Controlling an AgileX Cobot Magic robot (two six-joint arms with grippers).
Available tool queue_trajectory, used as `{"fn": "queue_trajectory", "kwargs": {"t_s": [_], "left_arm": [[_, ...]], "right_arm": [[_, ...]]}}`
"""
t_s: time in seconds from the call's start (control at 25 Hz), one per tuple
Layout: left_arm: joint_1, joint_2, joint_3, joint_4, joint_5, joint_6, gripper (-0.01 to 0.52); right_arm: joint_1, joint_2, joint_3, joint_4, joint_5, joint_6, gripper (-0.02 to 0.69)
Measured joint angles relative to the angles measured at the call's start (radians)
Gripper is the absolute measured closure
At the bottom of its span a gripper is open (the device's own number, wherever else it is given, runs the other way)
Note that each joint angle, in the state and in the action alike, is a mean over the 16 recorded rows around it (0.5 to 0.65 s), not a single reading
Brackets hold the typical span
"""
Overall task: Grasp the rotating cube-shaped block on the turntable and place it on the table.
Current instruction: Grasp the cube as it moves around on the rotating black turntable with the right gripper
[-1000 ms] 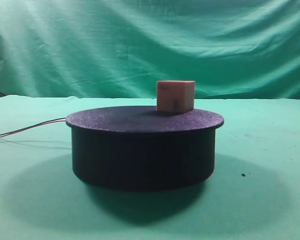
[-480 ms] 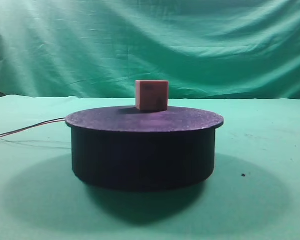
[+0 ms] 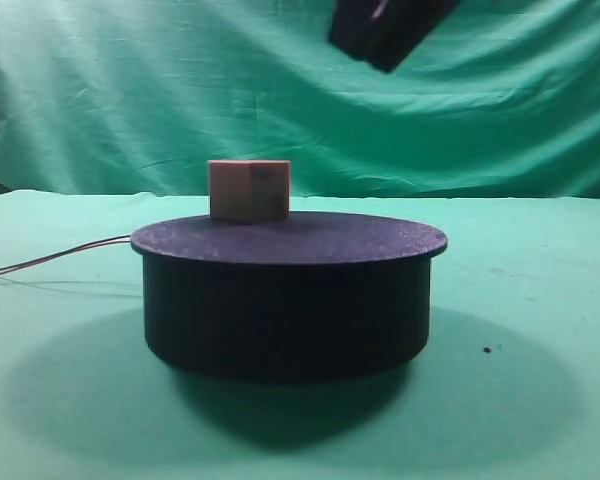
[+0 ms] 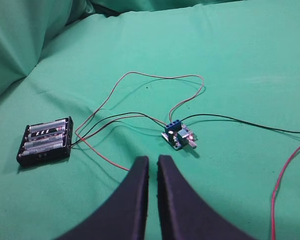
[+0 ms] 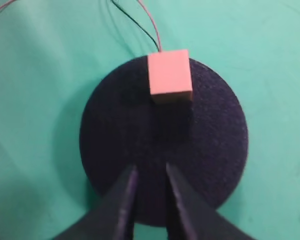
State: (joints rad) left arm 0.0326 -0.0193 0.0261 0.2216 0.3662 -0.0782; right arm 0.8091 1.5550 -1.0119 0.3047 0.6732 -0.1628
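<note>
The salmon cube-shaped block (image 3: 248,190) stands on the black turntable (image 3: 290,300), left of its middle and towards the back. From the right wrist view the block (image 5: 169,76) sits at the far rim of the disc (image 5: 210,140). My right gripper (image 3: 380,50) hangs high above the turntable, right of the block; its fingers (image 5: 151,170) stand apart over the disc's near part with nothing between them, well short of the block. My left gripper (image 4: 153,160) hovers over the green table (image 4: 240,60), its jaws almost touching and empty.
Thin wires (image 3: 60,258) run from the turntable's left side. Under the left arm lie a black battery holder (image 4: 45,141), a small circuit board (image 4: 179,136) and looping red and black wires (image 4: 140,75). A green cloth backdrop (image 3: 180,80) rises behind.
The block has ridden from the right of the disc's back to the left as the disc turned. My right gripper has come into view at the top of the exterior view.
</note>
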Motion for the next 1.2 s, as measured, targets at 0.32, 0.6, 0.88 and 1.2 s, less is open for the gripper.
{"fn": "queue_trajectory", "kwargs": {"t_s": [0.32,0.6,0.88,1.2], "left_arm": [[0.0,0.0,0.0,0.0,0.0,0.0,0.514],[0.0,0.0,0.0,0.0,0.0,0.0,0.514],[0.0,0.0,0.0,0.0,0.0,0.0,0.514],[0.0,0.0,0.0,0.0,0.0,0.0,0.514]], "right_arm": [[0.002,0.11,-0.086,0.019,0.042,0.031,0.046],[0.003,0.148,-0.109,0.033,0.062,0.018,0.061],[0.003,0.16,-0.111,0.043,0.106,-0.023,0.108],[0.003,0.166,-0.112,0.027,0.167,-0.064,0.259]]}}
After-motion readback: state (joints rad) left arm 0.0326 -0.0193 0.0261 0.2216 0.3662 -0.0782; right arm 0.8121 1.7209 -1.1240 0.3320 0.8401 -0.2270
